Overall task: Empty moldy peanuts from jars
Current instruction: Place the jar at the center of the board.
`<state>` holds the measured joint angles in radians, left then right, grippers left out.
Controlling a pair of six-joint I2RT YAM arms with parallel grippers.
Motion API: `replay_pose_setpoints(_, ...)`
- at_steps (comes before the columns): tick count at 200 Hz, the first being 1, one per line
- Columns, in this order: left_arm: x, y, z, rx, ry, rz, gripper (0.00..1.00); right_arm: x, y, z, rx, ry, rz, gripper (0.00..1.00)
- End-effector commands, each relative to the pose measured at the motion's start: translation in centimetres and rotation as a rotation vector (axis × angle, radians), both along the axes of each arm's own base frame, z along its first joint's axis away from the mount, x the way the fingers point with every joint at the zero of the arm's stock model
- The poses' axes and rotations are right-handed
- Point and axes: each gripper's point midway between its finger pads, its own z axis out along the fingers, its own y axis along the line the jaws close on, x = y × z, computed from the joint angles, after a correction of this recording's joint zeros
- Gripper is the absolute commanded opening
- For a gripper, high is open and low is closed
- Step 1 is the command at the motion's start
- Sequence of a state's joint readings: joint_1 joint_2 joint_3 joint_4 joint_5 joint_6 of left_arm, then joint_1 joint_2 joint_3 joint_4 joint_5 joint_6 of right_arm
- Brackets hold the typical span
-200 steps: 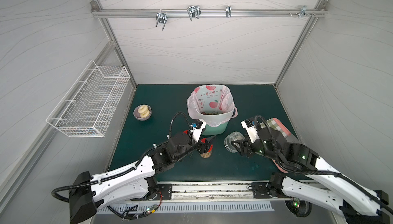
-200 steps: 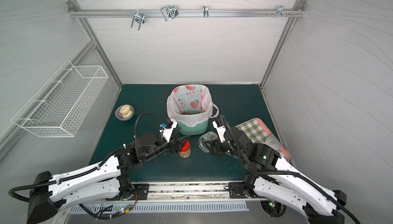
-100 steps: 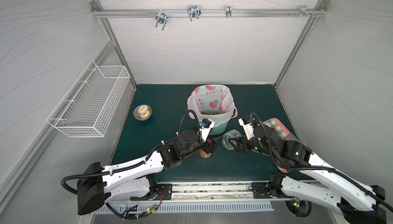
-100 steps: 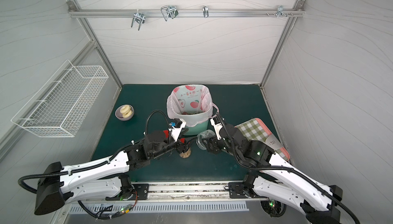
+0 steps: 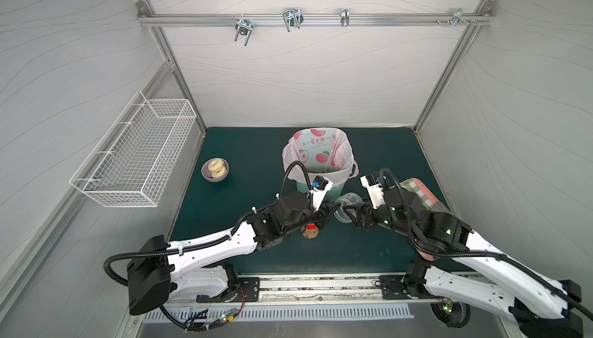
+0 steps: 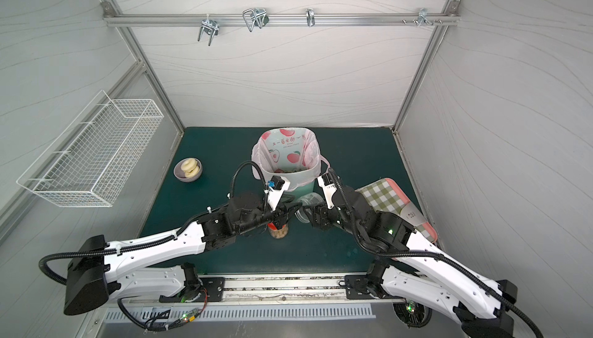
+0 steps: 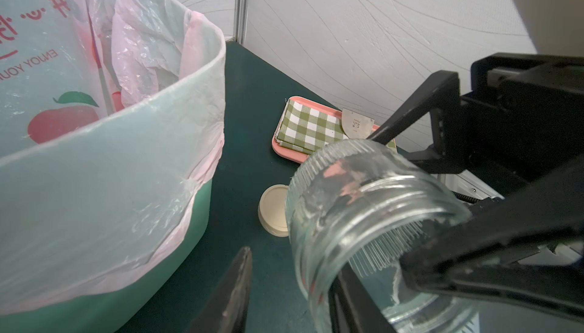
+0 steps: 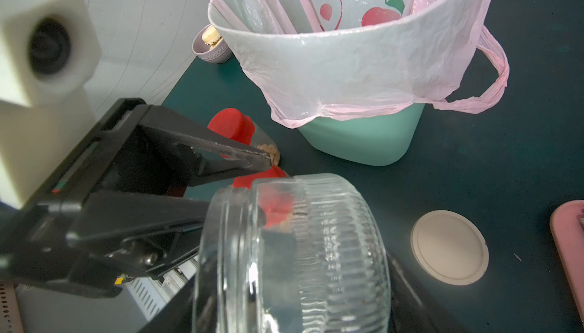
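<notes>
Toward the table's (image 5: 224,224) front edge, a red-lidded jar (image 5: 309,231) of peanuts (image 5: 310,235) stands under my left claw (image 5: 330,212), whose jaws sit partly apart at the mouth of the empty jar (image 5: 343,200); grip I cannot tell. My right claw (image 5: 351,214) clamps that jar, tipped sideways.

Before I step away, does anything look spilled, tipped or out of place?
No spill shows. The empty glass jar is held sideways in the right end effector; a beige lid lies loose on the mat near the bin.

Arms angled inward, left pincer (image 5: 332,212) facing right pincer (image 5: 349,213)
</notes>
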<state>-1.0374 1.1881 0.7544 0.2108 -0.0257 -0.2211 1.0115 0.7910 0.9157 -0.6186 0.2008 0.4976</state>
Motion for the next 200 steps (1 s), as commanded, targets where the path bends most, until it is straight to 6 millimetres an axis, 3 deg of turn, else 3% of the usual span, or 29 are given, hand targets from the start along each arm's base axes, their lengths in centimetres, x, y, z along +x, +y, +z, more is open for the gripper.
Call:
replay_pose_setpoints(1, 0.1, -1.1, 2.2, -0.044, -0.014, -0.020, 0.39, 0.2, 1.0, 2.4, 0.079, -0.052, 0.010, 0.00)
replay_pose_setpoints(57, 0.1, -1.1, 2.2, -0.037, -0.011, -0.017, 0.06, 0.0, 1.2, 2.3, 0.085, -0.052, 0.023, 0.00)
replay_pose_setpoints(76, 0.1, -1.0, 2.2, -0.035, -0.011, -0.013, 0.00, -0.1, 1.2, 2.3, 0.094, -0.054, 0.027, 0.17)
replay_pose_setpoints(113, 0.3, -0.8, 2.1, -0.026, -0.013, -0.002, 0.00, -0.4, 1.0, 2.1, 0.103, -0.058, 0.033, 0.78)
replay_pose_setpoints(141, 0.5, -0.5, 2.0, 0.002, -0.011, 0.013, 0.00, -0.3, 0.5, 1.6, 0.079, -0.054, 0.020, 0.98)
replay_pose_setpoints(200, 0.8, -0.4, 1.5, 0.056, -0.004, 0.029, 0.00, 0.1, -2.2, 0.6, 0.037, -0.097, -0.062, 0.99)
